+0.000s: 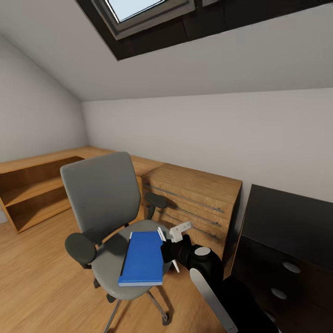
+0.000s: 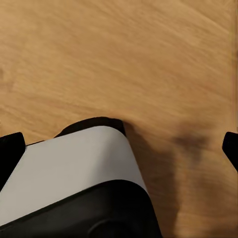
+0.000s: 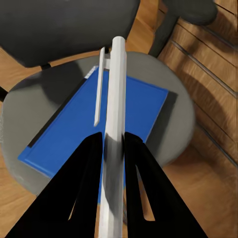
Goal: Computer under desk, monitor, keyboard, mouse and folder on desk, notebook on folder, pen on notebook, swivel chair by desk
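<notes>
The right gripper (image 3: 113,148) is clenched on one pen (image 3: 115,119), a slim white stick with a pocket clip along its side, held between the two black fingers (image 3: 84,188) and reaching out past their tips. Directly beyond the pen lies one folder (image 3: 99,124), bright blue, flat and rectangular, resting on the seat of the single swivel chair (image 1: 99,199), which has grey upholstery, two black armrests and a chrome base on the wood floor (image 1: 41,282). From the head view the right gripper (image 1: 172,249) hangs just beside the folder's (image 1: 143,259) right edge. Behind the chair stands a wooden drawer cabinet (image 1: 194,203). The left gripper's (image 2: 119,148) black fingertips (image 2: 11,148) sit wide apart, released, over bare floor.
</notes>
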{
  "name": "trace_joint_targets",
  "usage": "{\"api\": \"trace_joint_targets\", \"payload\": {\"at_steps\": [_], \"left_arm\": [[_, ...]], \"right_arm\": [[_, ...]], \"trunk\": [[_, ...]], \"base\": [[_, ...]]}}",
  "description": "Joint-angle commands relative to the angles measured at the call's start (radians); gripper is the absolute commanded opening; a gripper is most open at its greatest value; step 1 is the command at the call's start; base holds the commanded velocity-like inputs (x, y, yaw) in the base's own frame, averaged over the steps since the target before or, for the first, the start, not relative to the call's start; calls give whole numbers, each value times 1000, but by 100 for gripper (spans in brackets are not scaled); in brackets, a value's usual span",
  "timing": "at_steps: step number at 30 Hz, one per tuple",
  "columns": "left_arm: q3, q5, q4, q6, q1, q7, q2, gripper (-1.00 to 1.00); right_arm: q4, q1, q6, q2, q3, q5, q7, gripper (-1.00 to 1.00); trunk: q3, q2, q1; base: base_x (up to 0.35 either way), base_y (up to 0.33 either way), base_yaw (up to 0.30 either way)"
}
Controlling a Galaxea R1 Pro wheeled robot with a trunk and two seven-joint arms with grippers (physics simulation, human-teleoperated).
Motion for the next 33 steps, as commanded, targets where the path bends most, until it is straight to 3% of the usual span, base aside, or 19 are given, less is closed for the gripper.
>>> {"api": "trace_joint_targets", "payload": {"at_steps": [1, 9, 23, 33], "left_arm": [[-1, 8, -3, -3, 1, 6, 0, 100], [0, 8, -2, -1, 0, 6, -1, 100], [0, 7, 2, 3, 0, 6, -2, 100], [-1, 1, 9, 4, -3, 16, -2, 100]], "right_arm": [[-1, -1, 2, 0, 1, -12, -9, -100], [0, -1, 3, 0, -1, -12, -9, -100], [0, -1, 3, 0, -3, -12, -9, -100], [-2, -4, -3, -2, -43, -11, -9, -100]], "trunk": [[2, 7, -4], [27, 63, -35], [71, 161, -88], [103, 231, -127]], "base": [[0, 0, -179], [0, 0, -166], [0, 0, -26], [0, 0, -73]]}}
